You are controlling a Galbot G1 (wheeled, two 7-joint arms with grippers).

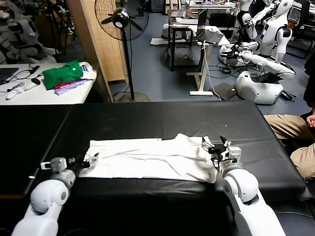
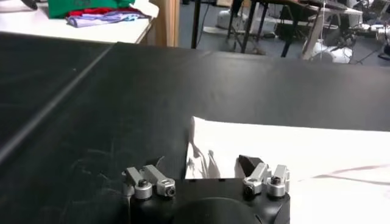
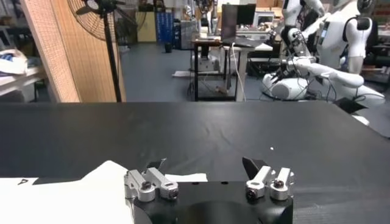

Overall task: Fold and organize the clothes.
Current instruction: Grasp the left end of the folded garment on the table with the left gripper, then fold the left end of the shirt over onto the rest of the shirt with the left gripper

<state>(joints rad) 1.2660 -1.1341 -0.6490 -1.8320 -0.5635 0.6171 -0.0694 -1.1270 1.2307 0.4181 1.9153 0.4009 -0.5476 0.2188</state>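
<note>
The white T-shirt (image 1: 147,160) lay flat on the black table (image 1: 162,118), near the edge closest to the robot, its long axis running side to side across the robot's front so that one short end faced each arm. The left gripper (image 1: 87,161) sat at the shirt's left end with its jaws spread and nothing between them; in the left wrist view the left gripper (image 2: 207,178) had the corner of the cloth (image 2: 292,152) just ahead of it, one dark fingertip (image 2: 247,163) resting over the fabric's edge and the other finger on bare table beside it. The right gripper (image 1: 215,146) stood at the opposite end, likewise spread and empty, over the rumpled right edge where a sleeve bunched up; from the right wrist camera the right gripper (image 3: 207,170) showed only a pale flap of the shirt (image 3: 73,195) off to one side, with open tabletop ahead. The left gripper was low at its end, the right one well above its own, and the garment stretched between them. Judging from this, a further fold would have to carry one short end along the long axis toward the other, or lift the near long edge away from the robot; either way both grippers would first need to close on cloth. The green garment (image 1: 63,73) lay on a separate white table (image 1: 44,93), well apart.
</note>
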